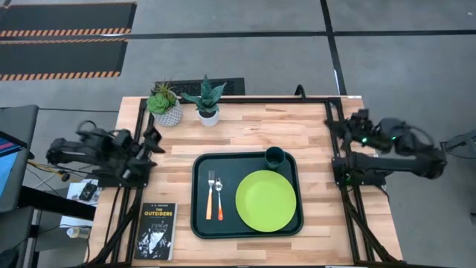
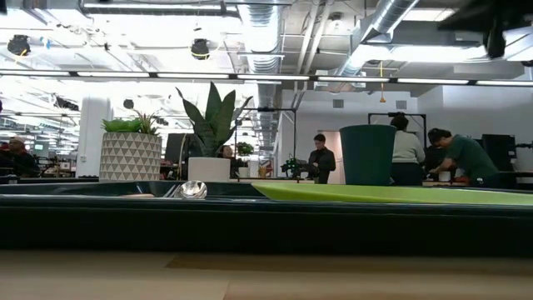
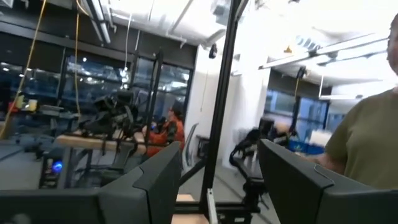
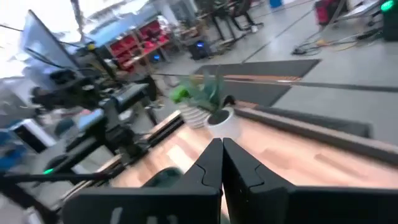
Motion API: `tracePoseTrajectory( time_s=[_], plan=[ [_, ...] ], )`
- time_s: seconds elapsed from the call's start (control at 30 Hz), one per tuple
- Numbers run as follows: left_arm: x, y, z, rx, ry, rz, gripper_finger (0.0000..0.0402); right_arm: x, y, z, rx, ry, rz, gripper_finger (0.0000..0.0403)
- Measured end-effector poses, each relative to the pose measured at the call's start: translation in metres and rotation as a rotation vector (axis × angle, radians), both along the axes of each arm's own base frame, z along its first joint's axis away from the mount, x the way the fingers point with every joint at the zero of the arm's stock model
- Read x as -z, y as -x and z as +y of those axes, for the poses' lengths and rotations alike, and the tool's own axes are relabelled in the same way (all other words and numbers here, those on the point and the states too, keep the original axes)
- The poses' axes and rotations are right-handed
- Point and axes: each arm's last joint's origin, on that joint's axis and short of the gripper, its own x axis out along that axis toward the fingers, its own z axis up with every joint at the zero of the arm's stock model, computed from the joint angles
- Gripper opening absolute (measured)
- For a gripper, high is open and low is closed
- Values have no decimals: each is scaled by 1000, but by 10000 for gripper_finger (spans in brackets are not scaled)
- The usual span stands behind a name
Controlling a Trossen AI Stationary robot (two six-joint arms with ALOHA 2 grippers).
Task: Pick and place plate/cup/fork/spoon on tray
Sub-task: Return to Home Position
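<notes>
The dark green tray [image 1: 199, 223] lies at the table's middle. On it the lime-green plate [image 1: 265, 200] lies flat on the right half. The dark teal cup [image 1: 274, 157] stands upright in the tray's far right corner. The fork [image 1: 211, 195] and the spoon [image 1: 220, 198] lie side by side on the left half, metal ends toward the far edge. In the low view I see the tray's rim [image 2: 250, 225], the plate [image 2: 391, 193], the cup [image 2: 367, 154] and the spoon's bowl [image 2: 193, 190]. My left gripper [image 1: 154, 140] is at the table's left edge, open and empty [image 3: 214, 186]. My right gripper [image 1: 333, 128] is at the right edge, shut and empty [image 4: 222, 168].
Two potted plants [image 1: 165, 106] [image 1: 207, 103] stand at the far edge, left of the middle. A black book [image 1: 155, 231] lies at the near left corner. People stand in the room behind the table [image 2: 321, 158].
</notes>
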Motion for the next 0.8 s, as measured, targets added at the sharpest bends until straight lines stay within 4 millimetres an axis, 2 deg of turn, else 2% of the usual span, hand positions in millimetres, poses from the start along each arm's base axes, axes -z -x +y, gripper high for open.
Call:
tracePoseTrajectory(
  time_s=[0.2, 0.37, 0.57, 0.8],
  plan=[
    [65, -13, -2, 30, 72, -45, 202, 65, -13, -1, -37, -7, -103, 21],
    [102, -15, -3, 74, 117, -41, 202, 95, -30, -3, -44, 14, -34, 21],
    [108, -10, -3, 83, 104, 4, 202, 116, -37, -5, -25, 4, -28, 23],
    [117, -14, -2, 21, 17, 77, 202, 150, -47, -8, -14, -2, 64, 29]
  ],
)
